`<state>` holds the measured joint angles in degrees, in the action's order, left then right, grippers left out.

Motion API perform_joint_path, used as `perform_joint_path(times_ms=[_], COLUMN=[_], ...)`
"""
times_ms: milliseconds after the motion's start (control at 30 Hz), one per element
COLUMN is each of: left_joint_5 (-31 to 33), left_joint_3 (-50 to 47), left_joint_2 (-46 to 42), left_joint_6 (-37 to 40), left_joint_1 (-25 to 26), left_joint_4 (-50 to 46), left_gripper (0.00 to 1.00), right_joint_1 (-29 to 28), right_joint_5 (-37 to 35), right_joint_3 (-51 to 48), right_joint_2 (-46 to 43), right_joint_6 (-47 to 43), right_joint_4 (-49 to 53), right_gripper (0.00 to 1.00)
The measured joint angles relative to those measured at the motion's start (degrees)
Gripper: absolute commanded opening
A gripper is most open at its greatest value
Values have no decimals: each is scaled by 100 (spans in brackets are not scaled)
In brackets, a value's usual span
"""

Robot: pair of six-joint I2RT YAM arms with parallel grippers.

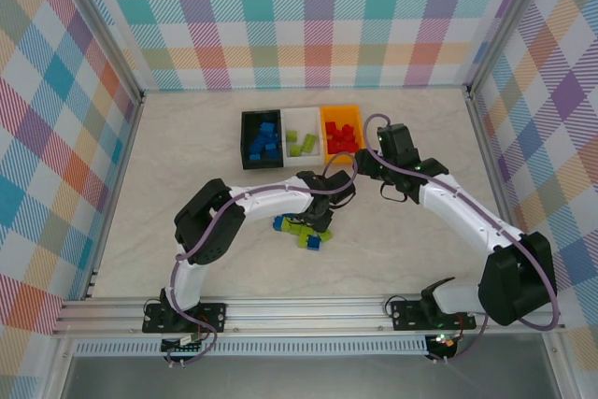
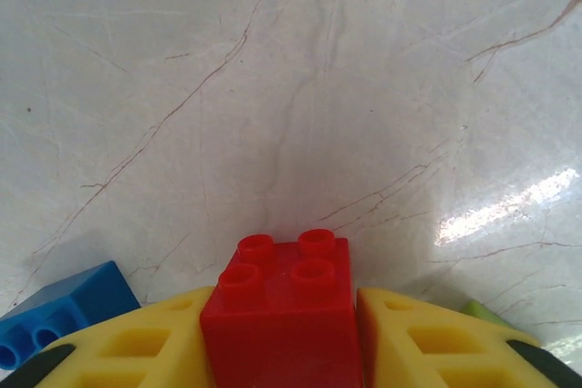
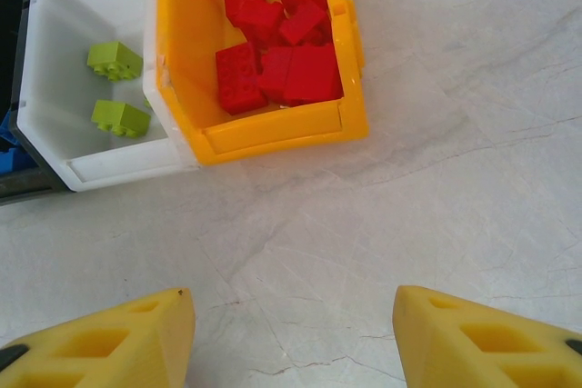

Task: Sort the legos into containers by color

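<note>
I can read nothing in my views: no word, number, label or brand mark. The studs on the red brick (image 2: pixel 284 311) close under my left wrist camera are too blurred to show any embossed lettering. As far as I can tell, the walls of the orange bin (image 3: pixel 273 138), the white bin (image 3: pixel 109 165) and the black bin (image 3: pixel 18 184) are plain.

A cream, marble-veined tabletop (image 1: pixel 187 137) with thin brown lines spreads across the floor of the cell. Pastel plaid wall panels (image 1: pixel 318 16) enclose it at the back and both sides, meeting at slanting silver aluminium posts (image 1: pixel 105 30). A silver aluminium rail (image 1: pixel 308 310) runs along the near edge.
</note>
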<state>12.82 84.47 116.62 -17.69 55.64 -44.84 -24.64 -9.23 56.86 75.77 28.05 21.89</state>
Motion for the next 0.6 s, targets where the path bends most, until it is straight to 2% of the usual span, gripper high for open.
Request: perform_joint_path(times_ms=[333,600], left_joint_5=[179,518], left_joint_3=[136,1377], left_joint_2=[-164,-151], left_joint_6=[-138,-247], left_joint_1=[-92,-492], left_joint_4=[79,789], left_gripper=[34,33], right_joint_1=[168,214], right_joint_5=[-275,-341], right_joint_3=[-396,-562], right_joint_2=[-422,-647], right_joint_6=[157,227], right_joint_4=[2,13], right_gripper=[60,61])
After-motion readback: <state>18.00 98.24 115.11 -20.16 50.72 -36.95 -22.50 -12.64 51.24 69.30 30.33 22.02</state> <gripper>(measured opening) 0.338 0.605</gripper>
